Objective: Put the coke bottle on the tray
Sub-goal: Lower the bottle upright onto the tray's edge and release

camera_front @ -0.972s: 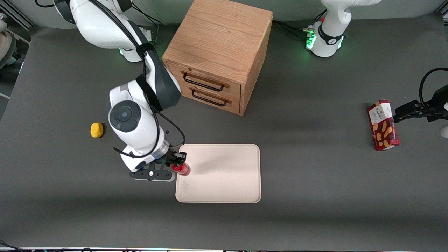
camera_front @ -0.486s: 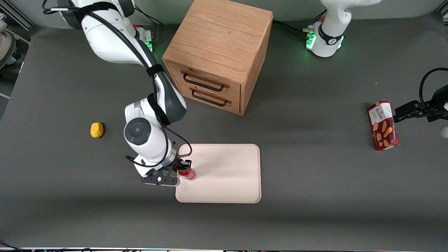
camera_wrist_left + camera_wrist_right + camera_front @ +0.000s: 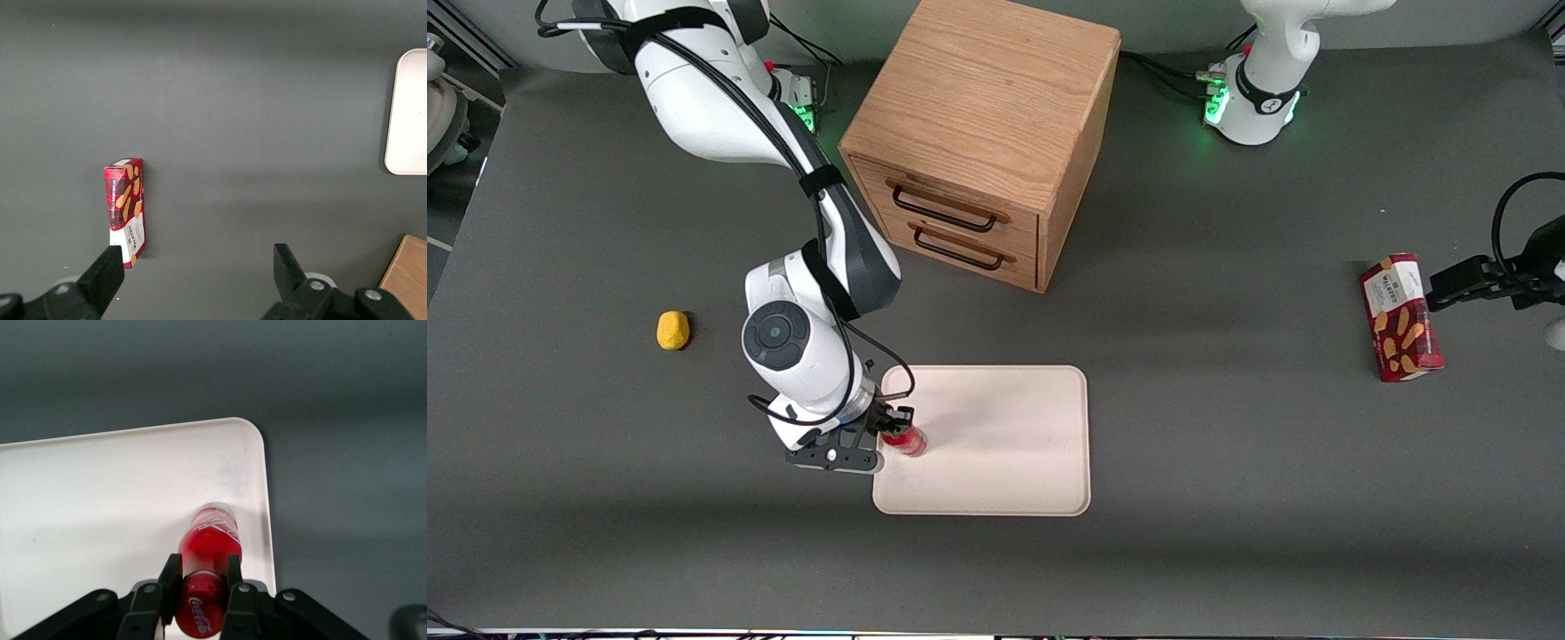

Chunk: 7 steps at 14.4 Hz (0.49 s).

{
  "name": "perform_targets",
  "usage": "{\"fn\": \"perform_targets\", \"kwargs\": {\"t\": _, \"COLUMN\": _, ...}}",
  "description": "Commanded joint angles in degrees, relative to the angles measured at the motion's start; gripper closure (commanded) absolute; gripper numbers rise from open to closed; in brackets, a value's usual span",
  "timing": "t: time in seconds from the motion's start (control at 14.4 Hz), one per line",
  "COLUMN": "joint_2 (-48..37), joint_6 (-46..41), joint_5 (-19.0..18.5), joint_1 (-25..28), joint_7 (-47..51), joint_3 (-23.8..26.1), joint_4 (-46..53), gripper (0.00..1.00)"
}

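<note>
Yellow and small, a rounded lump sits at the left of the front frame, on the dark grey table toward the working arm's end. Next along, the right arm bends down to its gripper, just below the frame's centre-left, at the edge of the tray that faces the working arm's end. The fingers are closed narrowly on the neck of the coke bottle, one black pad on each side; the wrist view shows the same gripper clamped just below the red cap, with white script on the bottle readable. The bottle's silvery base is over the cream-white tray, near its rim and a rounded corner; whether the base touches the surface cannot be told.

Upper centre of the front frame holds a wooden drawer cabinet with two dark handles, farther from the camera than the tray. At the right of the frame, toward the parked arm's end, a red snack box lies flat on the table; the left wrist view shows the box too, with a tray corner well apart from it.
</note>
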Motion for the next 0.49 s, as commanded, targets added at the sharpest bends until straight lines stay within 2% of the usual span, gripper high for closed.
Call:
{"fn": "perform_targets", "kwargs": {"t": 0.0, "joint_2": -1.8, "joint_6": -1.4, "joint_5": 0.2, "joint_1": 0.3, "joint_7": 0.2, "joint_3": -0.4, "joint_4": -0.6, "gripper": 1.0}}
{"fn": "perform_targets", "kwargs": {"t": 0.21, "joint_2": -1.8, "joint_6": -2.1, "joint_5": 0.3, "joint_1": 0.3, "joint_7": 0.6, "joint_3": -0.4, "joint_4": -0.7, "gripper": 1.0}}
{"fn": "perform_targets", "kwargs": {"t": 0.28, "joint_2": -1.8, "joint_6": -2.0, "joint_5": 0.3, "joint_1": 0.3, "joint_7": 1.0, "joint_3": -0.4, "joint_4": -0.6, "gripper": 0.54}}
{"fn": "perform_targets", "kwargs": {"t": 0.35, "joint_2": -1.7, "joint_6": -2.0, "joint_5": 0.3, "joint_1": 0.4, "joint_7": 1.0, "joint_3": -0.4, "joint_4": -0.7, "gripper": 0.22}}
{"fn": "perform_targets", "kwargs": {"t": 0.42, "joint_2": -1.7, "joint_6": -2.0, "joint_5": 0.3, "joint_1": 0.3, "joint_7": 1.0, "joint_3": -0.4, "joint_4": -0.6, "gripper": 0.0}}
